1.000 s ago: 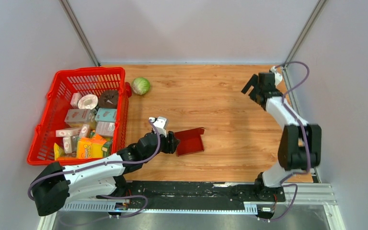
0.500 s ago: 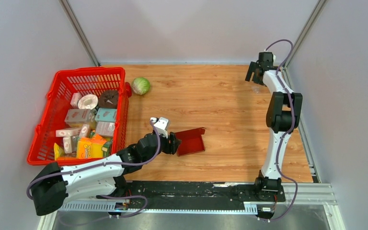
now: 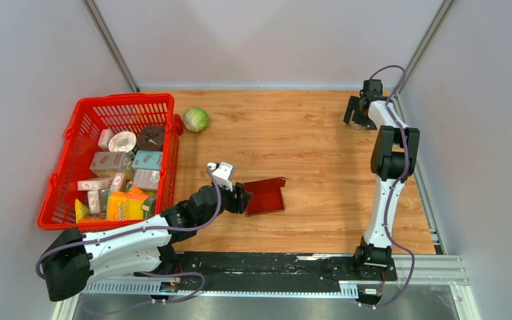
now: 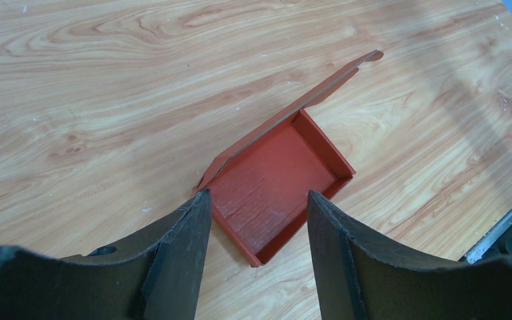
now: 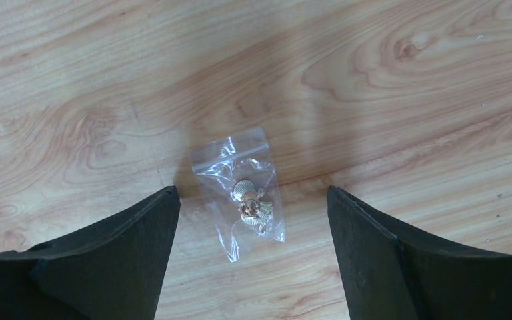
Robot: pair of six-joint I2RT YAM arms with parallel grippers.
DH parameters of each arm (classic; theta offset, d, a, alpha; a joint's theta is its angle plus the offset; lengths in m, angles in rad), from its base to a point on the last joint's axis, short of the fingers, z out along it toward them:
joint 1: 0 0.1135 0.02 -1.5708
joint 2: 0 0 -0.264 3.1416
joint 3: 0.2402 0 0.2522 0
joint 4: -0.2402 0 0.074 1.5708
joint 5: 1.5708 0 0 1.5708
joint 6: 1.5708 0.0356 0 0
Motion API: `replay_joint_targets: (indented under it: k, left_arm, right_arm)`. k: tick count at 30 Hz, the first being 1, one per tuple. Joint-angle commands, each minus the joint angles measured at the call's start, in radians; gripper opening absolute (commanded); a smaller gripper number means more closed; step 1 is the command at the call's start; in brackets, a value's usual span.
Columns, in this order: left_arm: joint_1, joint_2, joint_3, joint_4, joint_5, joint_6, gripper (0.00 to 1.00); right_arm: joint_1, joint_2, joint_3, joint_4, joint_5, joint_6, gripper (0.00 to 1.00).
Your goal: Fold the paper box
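The dark red paper box [image 3: 265,197] lies on the wooden table as a shallow open tray with one long flap standing up along its far side. In the left wrist view the box [image 4: 277,187] sits just beyond my open left gripper [image 4: 253,200], whose left fingertip is close to the box's near corner. My left gripper [image 3: 241,199] is at the box's left edge, holding nothing. My right gripper [image 3: 356,121] is open at the far right of the table, above a small clear plastic bag [image 5: 241,193] holding a small metal piece.
A red mesh basket [image 3: 63,180] full of small grocery cartons stands at the left. A green cabbage [image 3: 196,119] lies beside its far right corner. The table's right edge [image 3: 413,173] runs beside the right arm.
The right arm has shifted at the far right corner and lowered its gripper toward the table. The left arm and the box have barely moved.
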Motion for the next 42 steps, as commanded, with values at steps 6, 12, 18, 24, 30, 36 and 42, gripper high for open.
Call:
replay_joint_targets:
  k: [6,12,18,24,30,36,42]
  left_arm:
    - [-0.003,0.001,0.004,0.041,-0.011,0.018,0.63]
    - [-0.003,0.004,0.003,0.042,-0.010,0.018,0.63]
    - [-0.002,0.009,0.006,0.041,-0.008,0.020,0.63]
    - [-0.003,0.012,0.007,0.039,-0.008,0.020,0.63]
    - [-0.002,0.007,0.006,0.041,-0.008,0.020,0.63]
    - [-0.002,0.009,0.006,0.041,-0.011,0.018,0.63]
    - [-0.003,0.004,0.004,0.039,-0.022,0.015,0.63]
  right_arm:
    - [0.004,0.048,0.100,-0.045,-0.016,-0.018,0.71]
    - [0.008,0.064,0.109,-0.072,-0.041,-0.018,0.57]
    - [0.033,0.045,0.093,-0.087,0.046,-0.019,0.46]
    - [0.062,0.031,0.086,-0.090,0.092,-0.013,0.42]
    - [0.065,-0.010,0.070,-0.082,0.097,0.019,0.34]
    - [0.068,-0.117,-0.009,-0.059,0.088,0.088,0.30]
    - [0.093,-0.295,-0.191,-0.033,0.054,0.168,0.30]
